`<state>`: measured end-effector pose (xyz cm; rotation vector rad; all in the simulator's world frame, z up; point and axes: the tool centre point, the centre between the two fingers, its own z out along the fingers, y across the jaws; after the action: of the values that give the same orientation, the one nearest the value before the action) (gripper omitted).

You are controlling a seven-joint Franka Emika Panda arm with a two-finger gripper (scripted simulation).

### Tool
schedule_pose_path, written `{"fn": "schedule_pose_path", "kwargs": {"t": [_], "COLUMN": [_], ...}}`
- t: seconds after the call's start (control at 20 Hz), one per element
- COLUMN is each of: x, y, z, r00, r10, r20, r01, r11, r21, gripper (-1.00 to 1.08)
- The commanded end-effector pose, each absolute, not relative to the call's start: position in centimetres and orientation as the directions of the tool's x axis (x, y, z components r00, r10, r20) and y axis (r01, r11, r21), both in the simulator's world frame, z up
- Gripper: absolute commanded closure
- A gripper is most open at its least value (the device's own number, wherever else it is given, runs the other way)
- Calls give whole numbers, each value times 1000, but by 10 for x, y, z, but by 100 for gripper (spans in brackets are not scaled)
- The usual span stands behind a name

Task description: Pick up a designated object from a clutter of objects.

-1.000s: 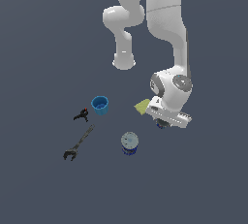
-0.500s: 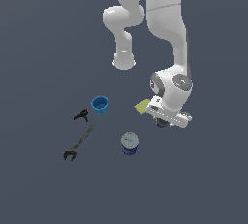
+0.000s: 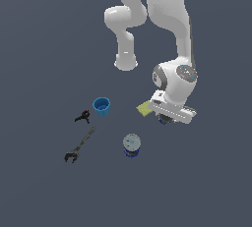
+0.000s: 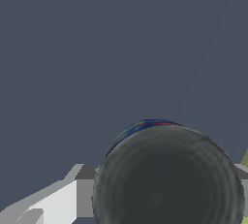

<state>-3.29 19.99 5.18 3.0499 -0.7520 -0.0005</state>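
The arm's hand sits low at the right of centre in the exterior view, and the jaws (image 3: 166, 119) beneath it are mostly hidden. In the wrist view the small can (image 4: 167, 179), dark-topped with a blue rim, fills the lower right, just beside one grey finger (image 4: 85, 189); whether the jaws grip it cannot be told. The yellow block (image 3: 144, 107) pokes out beside the hand. The cup (image 3: 101, 106), clamp (image 3: 82, 117), wrench (image 3: 79, 146) and grey-lidded can (image 3: 131, 145) lie to the left.
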Motion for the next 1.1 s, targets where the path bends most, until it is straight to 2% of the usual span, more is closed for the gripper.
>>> {"fn": "schedule_pose_path", "kwargs": {"t": [0.0, 1.05], "x": [-37, -94], "y": [198, 175], "z": [67, 245], "r00": [885, 885], "r10": [-465, -465], "r20": [1, 0], "r01": [-465, -465], "r11": [-885, -885], "r21": [-1, -1], "gripper": [108, 108]}}
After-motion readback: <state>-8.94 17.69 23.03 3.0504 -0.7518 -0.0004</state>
